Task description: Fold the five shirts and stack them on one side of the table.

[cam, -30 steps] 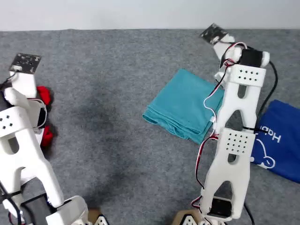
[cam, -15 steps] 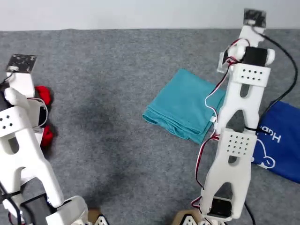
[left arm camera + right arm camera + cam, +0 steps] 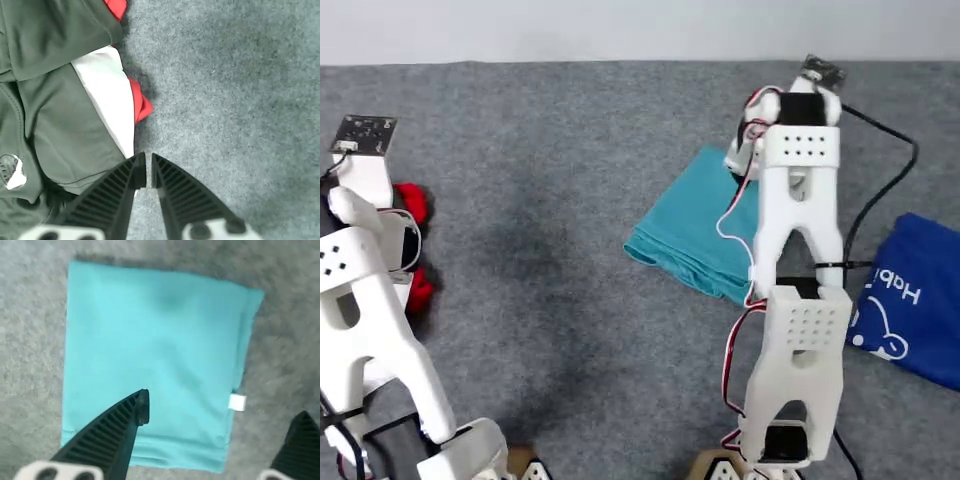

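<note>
Grey felt-like cloth covers the tabletop (image 3: 540,180), and a pale wall (image 3: 620,30) runs along the top of the high view. A folded teal shirt (image 3: 695,225) lies right of centre, turned like a diamond, with its layered folded edge toward the lower left. A blue shirt (image 3: 920,310) with white print lies at the right edge, apart from the teal one and partly behind the right arm (image 3: 800,220).

That arm rises from the bottom of the frame to the upper right, and its wrist hangs over the teal shirt's upper right corner. In the right wrist view the right jaws are spread wide, 1 finger over the teal shirt (image 3: 150,330) and the other beyond its edge, over bare tabletop (image 3: 30,340). They hold nothing. A small white tag (image 3: 237,403) sticks out from the shirt's side.

At the left edge of the high view the left arm (image 3: 360,300) stands over a red shirt (image 3: 415,205), which shows in 2 patches beside it. In the left wrist view the left jaws are pressed almost together, with only a thin slit between the tips and nothing in it. They hang over the border of a heap, where a dark green shirt (image 3: 55,120) and a white cloth (image 3: 107,95) meet the tabletop (image 3: 240,100). Red fabric (image 3: 140,105) peeks from under the white cloth. Whether the tips touch the cloth I cannot tell.
</note>
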